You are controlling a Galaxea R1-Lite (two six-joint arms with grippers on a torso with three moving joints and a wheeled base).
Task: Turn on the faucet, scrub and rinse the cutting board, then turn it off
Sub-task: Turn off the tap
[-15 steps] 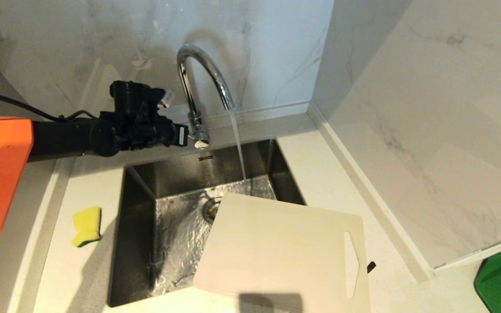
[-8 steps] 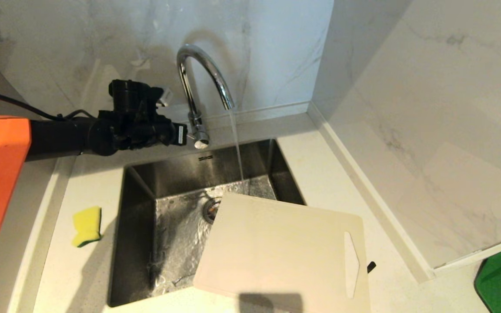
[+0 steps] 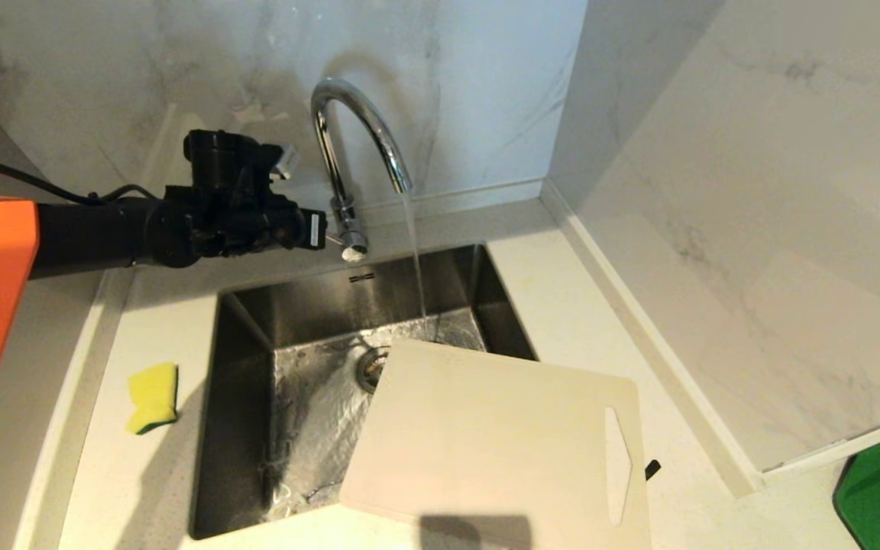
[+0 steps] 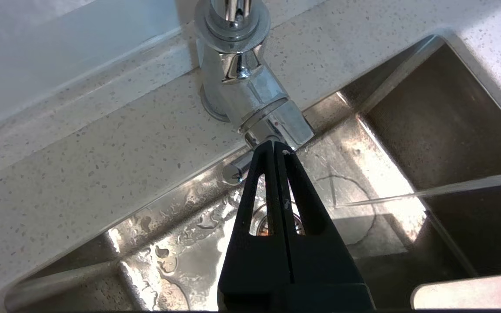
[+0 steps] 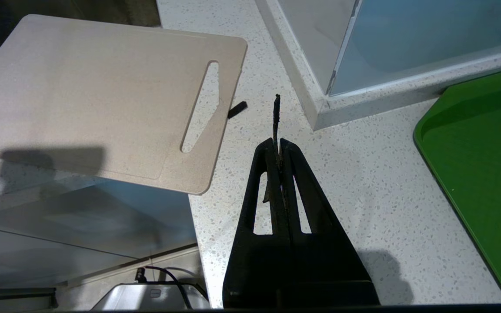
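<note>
Left gripper (image 4: 275, 148) pinched shut at faucet (image 4: 250, 104) lever — right gripper (image 5: 279, 145), closed too, only in its wrist view.

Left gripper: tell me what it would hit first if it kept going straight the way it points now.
The left gripper, jaws shut, points at the base of the tall shiny chrome gooseneck faucet. Going straight on, it would most likely meet the faucet's small side lever or valve body first; whether the tips already touch it is unclear.
</note>
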